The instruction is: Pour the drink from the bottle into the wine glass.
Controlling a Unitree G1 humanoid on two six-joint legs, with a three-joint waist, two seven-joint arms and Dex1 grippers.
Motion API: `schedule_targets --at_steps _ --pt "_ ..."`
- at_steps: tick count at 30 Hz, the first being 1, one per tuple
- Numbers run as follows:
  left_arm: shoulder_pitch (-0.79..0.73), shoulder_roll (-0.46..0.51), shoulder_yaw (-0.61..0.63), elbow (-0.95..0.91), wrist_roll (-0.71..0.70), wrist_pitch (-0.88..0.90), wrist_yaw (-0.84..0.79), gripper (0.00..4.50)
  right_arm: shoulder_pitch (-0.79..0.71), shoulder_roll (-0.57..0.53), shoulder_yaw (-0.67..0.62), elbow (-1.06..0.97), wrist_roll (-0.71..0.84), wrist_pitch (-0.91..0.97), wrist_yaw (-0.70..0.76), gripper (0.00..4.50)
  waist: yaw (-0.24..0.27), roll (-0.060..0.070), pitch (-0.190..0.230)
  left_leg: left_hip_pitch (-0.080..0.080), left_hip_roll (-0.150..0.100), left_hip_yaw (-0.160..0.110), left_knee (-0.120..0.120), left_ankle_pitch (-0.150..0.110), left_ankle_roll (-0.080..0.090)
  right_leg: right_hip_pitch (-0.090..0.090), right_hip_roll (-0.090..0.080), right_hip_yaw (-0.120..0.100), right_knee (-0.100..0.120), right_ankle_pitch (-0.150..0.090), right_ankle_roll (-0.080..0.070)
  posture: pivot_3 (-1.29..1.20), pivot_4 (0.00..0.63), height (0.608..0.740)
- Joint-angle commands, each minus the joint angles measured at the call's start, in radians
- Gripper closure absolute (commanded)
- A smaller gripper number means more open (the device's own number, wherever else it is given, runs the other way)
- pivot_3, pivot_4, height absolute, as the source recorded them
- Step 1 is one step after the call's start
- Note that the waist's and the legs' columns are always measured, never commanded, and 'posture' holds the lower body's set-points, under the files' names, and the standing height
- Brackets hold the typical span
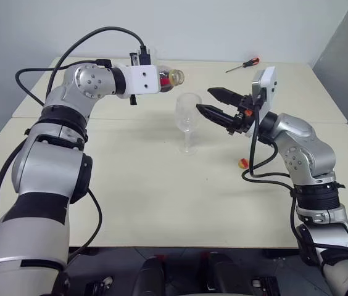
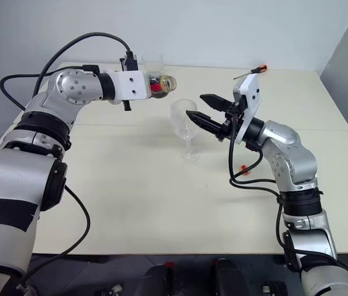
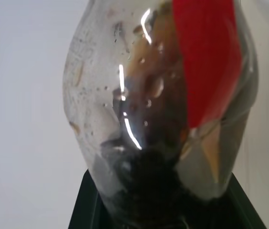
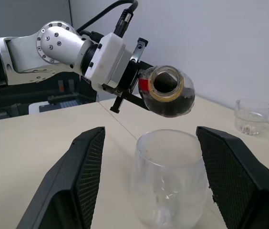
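Cream table (image 1: 131, 203), wine glass (image 1: 188, 122) upright mid-surface; left gripper (image 4: 133, 76) clamped on uncapped bottle (image 1: 169, 78), tipped level just above rim; right gripper (image 1: 214, 102) spread wide, empty, just short of bowl; risks drink (image 4: 170, 102) overshooting rim through poor mouth alignment

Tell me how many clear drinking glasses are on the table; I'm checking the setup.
2. The wine glass stands mid-table just beyond the right gripper's open fingers. A short tumbler sits at the far edge, behind the tilted bottle held by the left gripper.
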State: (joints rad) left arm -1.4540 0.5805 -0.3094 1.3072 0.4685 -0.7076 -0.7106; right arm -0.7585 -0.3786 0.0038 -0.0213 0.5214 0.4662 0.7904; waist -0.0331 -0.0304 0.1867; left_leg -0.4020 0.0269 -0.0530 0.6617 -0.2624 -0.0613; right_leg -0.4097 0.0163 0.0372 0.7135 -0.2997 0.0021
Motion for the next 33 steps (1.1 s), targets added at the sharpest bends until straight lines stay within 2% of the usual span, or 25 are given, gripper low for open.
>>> schedule_targets --at_steps 1,33 --pt "-0.057 0.005 -0.015 -0.006 0.027 -0.031 0.048 3.42 -0.021 0.004 -0.022 -0.022 0.003 -0.025 0.000 1.23 0.000 0.000 0.000 0.000 0.000 0.000 0.000 0.000 0.000 0.000 0.000 0.000 0.000 0.000 0.000 0.00 0.150 0.740" --pt "-0.130 0.034 -0.138 0.019 0.207 -0.093 0.225 3.42 -0.012 0.010 -0.023 -0.009 -0.021 -0.051 0.003 1.23 0.000 0.000 0.000 0.000 0.000 0.001 0.000 0.000 0.000 -0.001 0.000 0.000 0.001 0.000 0.000 0.00 0.150 0.740"
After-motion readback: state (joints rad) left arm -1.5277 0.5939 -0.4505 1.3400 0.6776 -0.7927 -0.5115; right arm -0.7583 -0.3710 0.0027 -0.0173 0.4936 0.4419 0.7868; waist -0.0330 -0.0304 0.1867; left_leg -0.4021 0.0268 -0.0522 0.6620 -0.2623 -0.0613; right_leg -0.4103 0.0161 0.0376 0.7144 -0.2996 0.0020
